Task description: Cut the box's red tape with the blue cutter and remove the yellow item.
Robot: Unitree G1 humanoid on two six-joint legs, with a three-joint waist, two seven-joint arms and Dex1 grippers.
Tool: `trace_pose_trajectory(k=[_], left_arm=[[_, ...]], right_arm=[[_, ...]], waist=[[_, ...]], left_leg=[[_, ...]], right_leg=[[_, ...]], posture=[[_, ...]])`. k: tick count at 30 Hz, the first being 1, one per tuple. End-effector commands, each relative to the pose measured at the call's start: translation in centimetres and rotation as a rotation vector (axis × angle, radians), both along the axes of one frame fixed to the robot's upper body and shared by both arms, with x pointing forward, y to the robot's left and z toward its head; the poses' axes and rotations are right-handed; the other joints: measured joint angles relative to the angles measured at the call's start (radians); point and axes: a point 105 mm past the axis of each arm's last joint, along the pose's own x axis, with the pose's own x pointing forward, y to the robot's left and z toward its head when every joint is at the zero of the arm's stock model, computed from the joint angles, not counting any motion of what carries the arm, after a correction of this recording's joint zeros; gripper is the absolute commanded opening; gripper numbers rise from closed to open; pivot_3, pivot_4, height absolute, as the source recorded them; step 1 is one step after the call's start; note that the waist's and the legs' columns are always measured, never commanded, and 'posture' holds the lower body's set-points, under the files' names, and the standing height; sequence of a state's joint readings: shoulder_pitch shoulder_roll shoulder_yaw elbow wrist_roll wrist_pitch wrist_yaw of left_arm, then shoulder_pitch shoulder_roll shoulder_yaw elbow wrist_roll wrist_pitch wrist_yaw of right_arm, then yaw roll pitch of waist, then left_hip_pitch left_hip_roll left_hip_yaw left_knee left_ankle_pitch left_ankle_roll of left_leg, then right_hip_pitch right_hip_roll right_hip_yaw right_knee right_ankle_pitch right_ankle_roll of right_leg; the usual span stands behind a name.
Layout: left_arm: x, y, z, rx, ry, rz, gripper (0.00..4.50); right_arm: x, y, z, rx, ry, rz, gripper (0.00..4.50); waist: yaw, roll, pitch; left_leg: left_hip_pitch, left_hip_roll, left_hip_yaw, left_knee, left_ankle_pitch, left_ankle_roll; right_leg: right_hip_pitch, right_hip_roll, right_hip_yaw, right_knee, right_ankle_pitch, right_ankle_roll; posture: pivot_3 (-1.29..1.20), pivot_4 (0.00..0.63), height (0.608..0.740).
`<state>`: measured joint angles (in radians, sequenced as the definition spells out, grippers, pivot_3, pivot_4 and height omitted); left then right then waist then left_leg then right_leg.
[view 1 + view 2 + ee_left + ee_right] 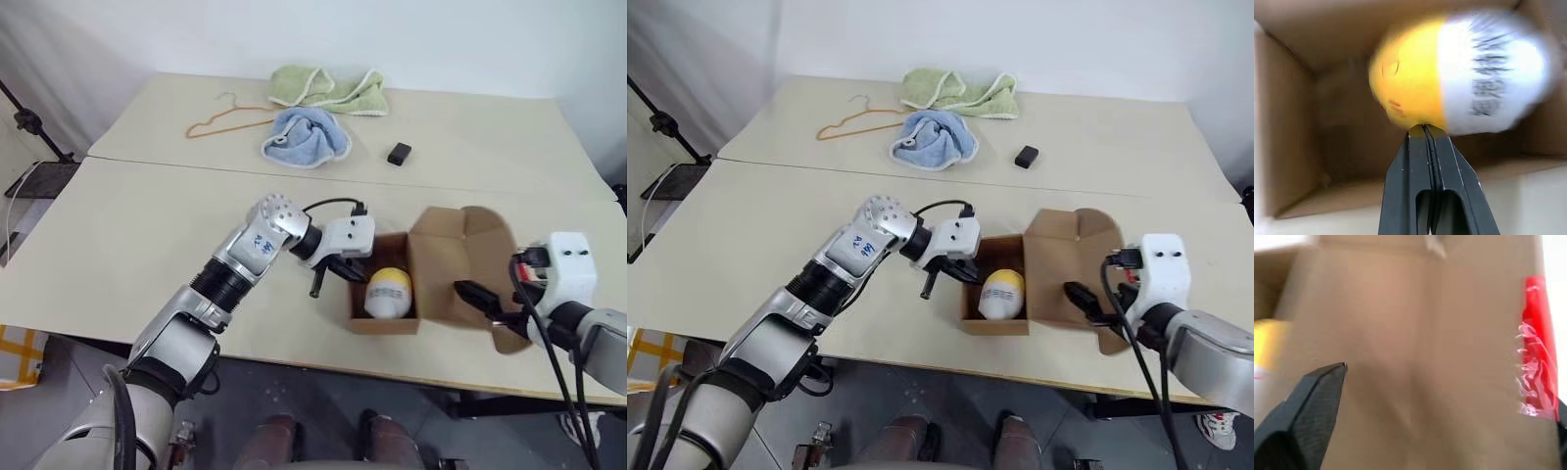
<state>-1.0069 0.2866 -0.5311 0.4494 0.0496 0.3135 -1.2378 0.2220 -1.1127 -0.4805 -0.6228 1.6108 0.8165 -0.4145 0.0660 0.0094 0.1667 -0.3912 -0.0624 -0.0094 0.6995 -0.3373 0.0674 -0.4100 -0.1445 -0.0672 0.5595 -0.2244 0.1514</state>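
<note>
Head view: the box [384,315] lies open near the front edge of the bench [147,235], lid flap [460,264] thrown back to the right, the yellow item [388,292] inside. The left gripper [315,290] hangs at the box's left wall; the right gripper [477,294] is at the flap.

Left wrist view: fingers [1418,166] pressed shut, tips just under the yellow item.

Right wrist view: fingers [1312,396] spread wide, empty, before the cardboard flap bearing the red tape [1535,352].

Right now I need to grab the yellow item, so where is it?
The yellow item lies inside the open box near the table's front edge, between the left gripper and the box's raised lid.
</note>
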Motion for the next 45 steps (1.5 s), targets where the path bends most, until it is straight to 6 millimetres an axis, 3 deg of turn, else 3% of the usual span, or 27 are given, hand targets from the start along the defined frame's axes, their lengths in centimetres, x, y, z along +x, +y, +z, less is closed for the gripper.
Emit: trace_pose_trajectory(k=[1,7,24,33,36,40,45], left_arm=[[0.3,0.3,-0.5,0.036,-0.009,0.003,0.0],[0.7,0.2,-0.2,0.035,-0.029,0.001,0.0],[0.8,-2.5,5.6,-0.036,-0.131,-0.114,0.0],[0.4,-3.9,7.3,-0.135,-0.134,-0.124,0.0],[0.4,-4.3,8.2,-0.165,-0.135,-0.099,0.59],[0.4,-4.6,9.2,-0.193,-0.13,-0.068,1.93],[-0.7,-4.1,8.5,-0.132,-0.128,-0.117,3.28]], right_arm=[[0.0,-2.6,1.3,-0.052,-0.087,-0.044,4.44],[-0.4,-4.5,2.2,-0.1,-0.14,-0.038,4.44],[0.1,-3.8,2.6,-0.2,-0.125,0.023,4.44],[-1.5,-4.7,2.5,-0.219,-0.119,-0.018,4.44],[-2.4,-5.7,2.4,-0.228,-0.108,-0.05,4.5],[-3.4,-6.4,2.4,-0.233,-0.098,-0.066,4.5],[-5.1,-6.6,2.5,-0.218,-0.103,-0.043,4.5]], waist=[[0.001,0.0,0.0],[0.003,0.0,0.0],[0.01,0.0,0.0],[0.012,0.0,0.0],[0.013,0.0,0.0],[0.011,0.0,0.0],[0.011,0.0,0.0]], left_leg=[[0.0,0.0,0.001,0.0,0.0,0.001],[0.0,0.0,0.004,0.0,-0.002,0.003],[-0.005,-0.002,0.004,-0.001,-0.003,0.002],[-0.005,-0.002,0.004,0.0,-0.004,0.002],[-0.005,-0.003,0.004,0.0,-0.004,0.003],[-0.005,-0.003,0.005,0.0,-0.004,0.004],[-0.005,-0.003,0.005,0.0,-0.004,0.004]], right_leg=[[-0.001,0.0,0.001,0.0,0.0,0.0],[-0.002,0.0,0.004,-0.001,0.0,0.0],[-0.007,-0.001,0.003,-0.001,0.001,0.002],[-0.007,-0.001,0.003,-0.001,0.001,0.002],[-0.007,-0.001,0.003,-0.001,0.001,0.002],[-0.007,-0.001,0.003,-0.001,0.001,0.002],[-0.007,-0.001,0.004,-0.001,0.001,0.002]], posture=[[0.0,0.15,0.74],[0.0,0.15,0.74],[0.0,0.15,0.74],[0.0,0.15,0.74],[0.0,0.15,0.74],[0.0,0.15,0.74],[0.0,0.15,0.74]])
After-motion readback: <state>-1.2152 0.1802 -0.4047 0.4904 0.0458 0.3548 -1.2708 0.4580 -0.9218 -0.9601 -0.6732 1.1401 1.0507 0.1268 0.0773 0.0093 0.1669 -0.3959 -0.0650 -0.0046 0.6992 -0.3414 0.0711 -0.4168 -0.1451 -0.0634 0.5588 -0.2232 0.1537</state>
